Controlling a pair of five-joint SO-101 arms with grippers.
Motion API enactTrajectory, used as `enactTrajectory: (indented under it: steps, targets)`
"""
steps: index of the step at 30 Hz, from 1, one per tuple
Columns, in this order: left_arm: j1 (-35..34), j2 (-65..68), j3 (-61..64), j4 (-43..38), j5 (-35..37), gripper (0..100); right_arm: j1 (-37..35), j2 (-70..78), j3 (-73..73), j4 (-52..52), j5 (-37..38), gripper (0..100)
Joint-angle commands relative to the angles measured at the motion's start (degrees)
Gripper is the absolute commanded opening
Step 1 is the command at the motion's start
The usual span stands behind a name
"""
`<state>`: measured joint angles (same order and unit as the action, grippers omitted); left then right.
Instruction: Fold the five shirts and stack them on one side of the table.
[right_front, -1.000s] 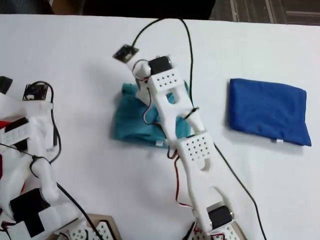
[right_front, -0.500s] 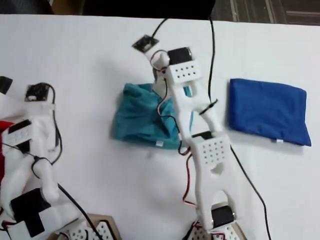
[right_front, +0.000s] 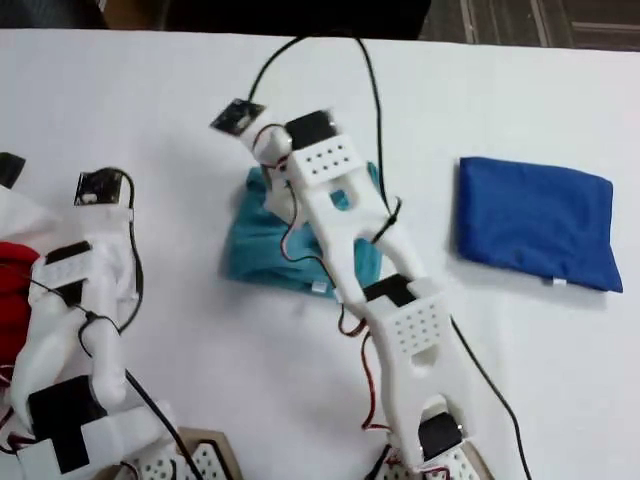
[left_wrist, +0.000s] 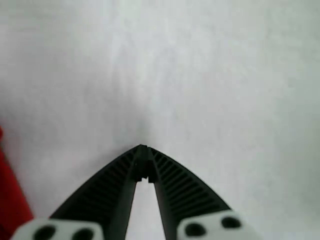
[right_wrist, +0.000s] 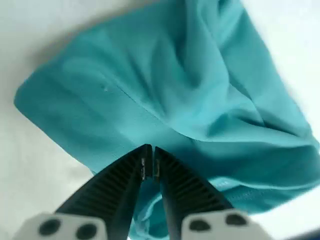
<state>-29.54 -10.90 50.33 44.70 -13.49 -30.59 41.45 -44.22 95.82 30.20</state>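
Note:
A teal shirt (right_front: 258, 240), roughly folded and rumpled, lies mid-table. My right arm (right_front: 340, 210) stretches over it. In the right wrist view my right gripper (right_wrist: 149, 152) is shut, its tips just over the teal shirt (right_wrist: 165, 85) near a folded edge, with no cloth seen pinched. A folded blue shirt (right_front: 535, 220) lies at the right side. A red shirt (right_front: 10, 285) shows at the left edge beside my left arm (right_front: 70, 290). My left gripper (left_wrist: 143, 151) is shut over bare white table, the red shirt (left_wrist: 9, 200) beside it.
The white table (right_front: 150, 90) has free room along the far side and between the teal and blue shirts. Black cables (right_front: 375, 90) trail over the table from the right arm. The arms' bases (right_front: 180, 460) stand at the near edge.
The right arm swung right across the teal shirt, then back to its left part. The left arm shifted slightly toward the centre, and more of the red shirt shows.

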Motion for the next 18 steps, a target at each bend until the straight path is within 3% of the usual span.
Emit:
enactTrajectory:
  steps: [1, 11, 18]
  targets:
    - [0.5, -2.2, 0.0, -0.9, 0.4, 3, 0.0, 1.5, 0.1, -0.2, -0.1, 2.2]
    - [0.5, -2.2, 0.0, -1.3, 0.4, 3, 10.7, 1.6, 1.7, 2.2, -0.1, 2.2]
    - [0.5, -2.3, 0.9, -3.3, 0.5, 3, 15.7, -7.1, 15.8, 2.2, -0.1, 2.2]
